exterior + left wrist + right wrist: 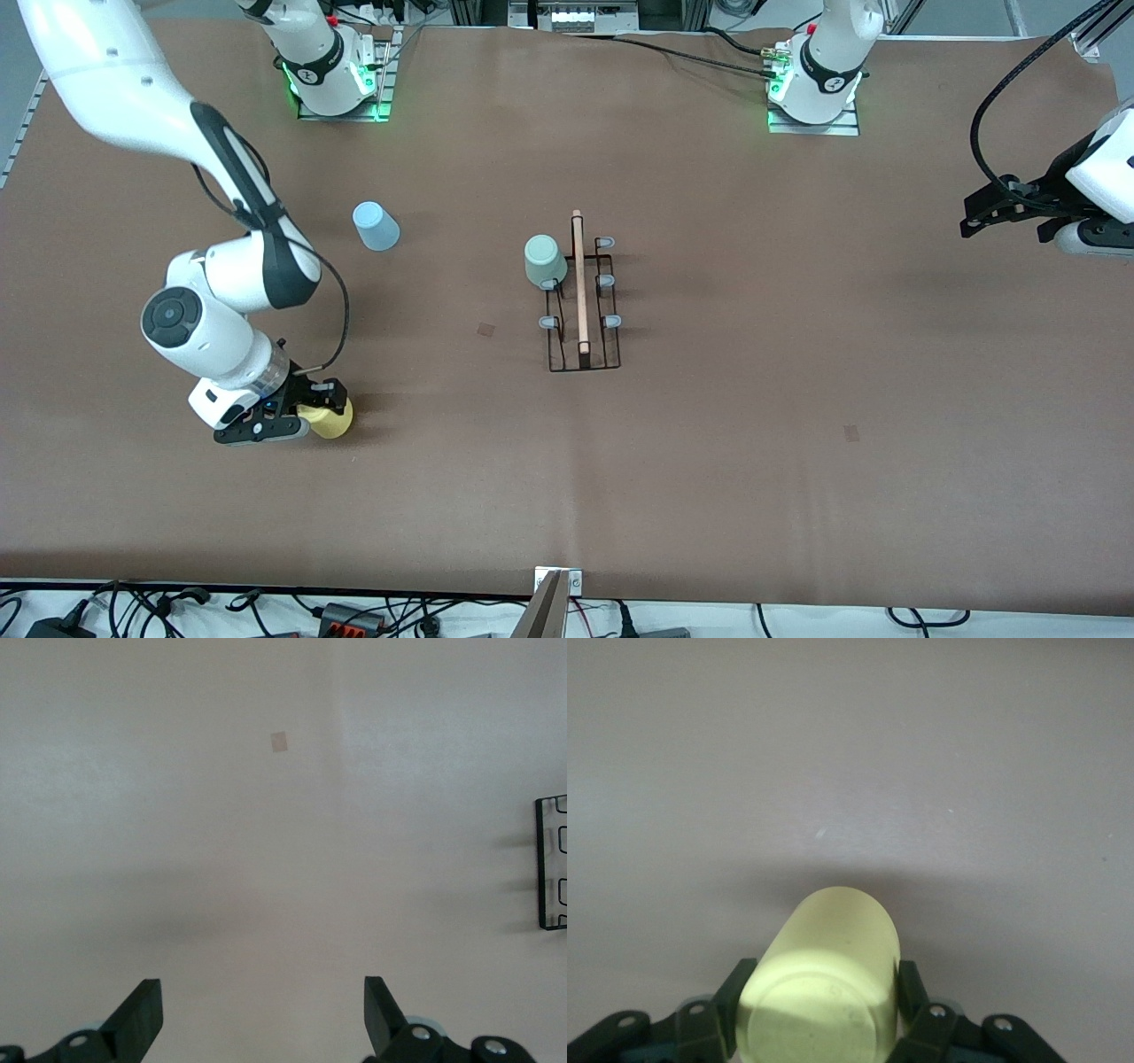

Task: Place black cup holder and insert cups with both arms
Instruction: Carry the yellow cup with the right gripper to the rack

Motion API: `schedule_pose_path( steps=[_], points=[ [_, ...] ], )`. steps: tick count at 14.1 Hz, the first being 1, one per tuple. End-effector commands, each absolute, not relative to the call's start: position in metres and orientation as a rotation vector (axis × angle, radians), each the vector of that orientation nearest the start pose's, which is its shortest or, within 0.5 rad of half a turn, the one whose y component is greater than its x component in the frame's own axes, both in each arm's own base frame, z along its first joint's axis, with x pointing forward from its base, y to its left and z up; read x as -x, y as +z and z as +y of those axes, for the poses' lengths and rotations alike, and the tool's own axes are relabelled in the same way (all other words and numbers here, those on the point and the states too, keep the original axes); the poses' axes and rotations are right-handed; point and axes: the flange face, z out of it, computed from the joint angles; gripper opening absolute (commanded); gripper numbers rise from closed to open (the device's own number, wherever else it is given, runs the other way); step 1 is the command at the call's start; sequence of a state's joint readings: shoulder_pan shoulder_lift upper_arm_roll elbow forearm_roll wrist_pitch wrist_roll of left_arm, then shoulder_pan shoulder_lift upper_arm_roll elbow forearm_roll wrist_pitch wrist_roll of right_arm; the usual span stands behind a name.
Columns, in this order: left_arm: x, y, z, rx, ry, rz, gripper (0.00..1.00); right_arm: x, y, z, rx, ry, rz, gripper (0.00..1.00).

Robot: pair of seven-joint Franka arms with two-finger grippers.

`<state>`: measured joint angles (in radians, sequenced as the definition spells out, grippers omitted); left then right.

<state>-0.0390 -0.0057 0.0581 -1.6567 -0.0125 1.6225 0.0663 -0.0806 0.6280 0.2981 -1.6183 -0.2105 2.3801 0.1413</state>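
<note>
The black cup holder (pixel 582 301) with its wooden rod handle stands mid-table, and its edge shows in the left wrist view (pixel 551 864). A pale grey-green cup (pixel 544 260) sits on one of its pegs, on the side toward the right arm's end. The light blue cup (pixel 376 226) stands alone on the table, farther toward the right arm's end. My right gripper (pixel 310 412) (pixel 819 1010) is above the table, shut on the yellow cup (pixel 335 420) (pixel 824 988), whose base faces the wrist camera. At the left arm's end of the table my left gripper (pixel 1001 213) (pixel 263 1010) waits, open and with nothing between its fingers.
Two small tape patches (pixel 486 329) (pixel 851 432) mark the brown table cover. The arm bases (pixel 337 80) (pixel 815 89) stand along the table edge farthest from the front camera. Cables and a metal mount (pixel 554 602) lie along the nearest edge.
</note>
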Motion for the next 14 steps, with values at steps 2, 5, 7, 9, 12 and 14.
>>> schedule_pose_path(
  steps=[2, 5, 7, 9, 12, 14],
  points=[
    [-0.555, 0.597, 0.010, 3.135, 0.058, 0.070, 1.00, -0.660, 0.381, 0.184, 3.135, -0.244, -0.117, 0.00],
    [-0.555, 0.595, 0.016, 3.138, 0.068, 0.068, 1.00, -0.633, 0.412, 0.270, 3.066, -0.259, 0.060, 0.00],
    [-0.555, 0.597, 0.010, 3.137, 0.058, 0.082, 1.00, -0.618, 0.425, 0.319, 3.004, -0.238, 0.135, 0.00],
    [-0.555, 0.598, 0.009, 3.138, 0.058, 0.087, 1.00, -0.607, 0.433, 0.356, 2.957, -0.195, 0.189, 0.00],
    [-0.555, 0.598, 0.007, 3.141, 0.060, 0.092, 1.00, -0.581, 0.427, 0.408, 2.947, -0.181, 0.218, 0.00],
    [-0.553, 0.598, 0.008, 3.142, 0.072, 0.092, 1.00, -0.568, 0.414, 0.434, 2.964, -0.234, 0.148, 0.00]
  ],
)
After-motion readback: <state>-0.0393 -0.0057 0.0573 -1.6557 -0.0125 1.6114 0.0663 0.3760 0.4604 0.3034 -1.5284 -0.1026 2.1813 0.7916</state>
